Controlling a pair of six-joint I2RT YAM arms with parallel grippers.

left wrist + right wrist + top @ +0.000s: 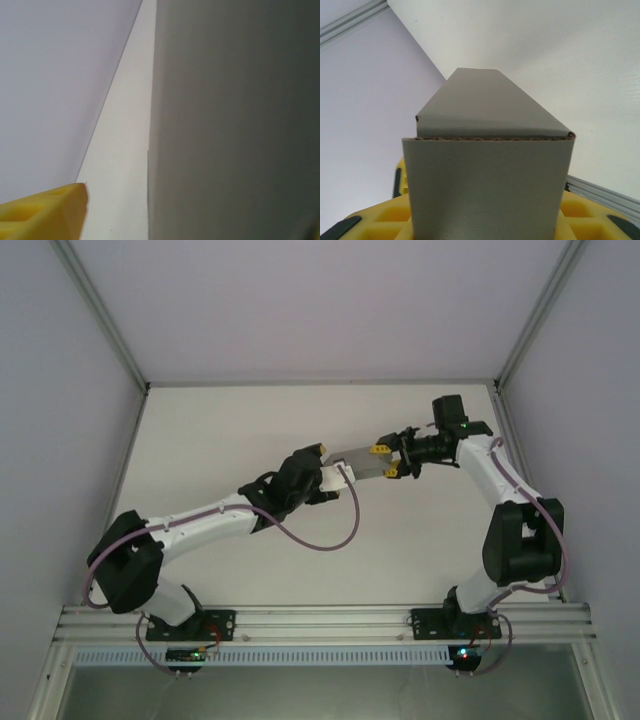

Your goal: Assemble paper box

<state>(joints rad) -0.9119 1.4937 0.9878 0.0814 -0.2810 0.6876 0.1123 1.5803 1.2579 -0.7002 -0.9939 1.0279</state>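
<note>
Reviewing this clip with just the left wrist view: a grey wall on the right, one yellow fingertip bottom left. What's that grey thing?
Observer: The paper box; the top view shows it mid-table, spanning between the two arms' jaws.
Operator: Does the right arm have it?
Observer: Yes. In the right wrist view its yellow fingers flank the box's end on both sides, gripping it.
Operator: Flat or folded?
Observer: Folded; that view shows a top panel meeting an end flap at a raw corrugated edge.
</note>
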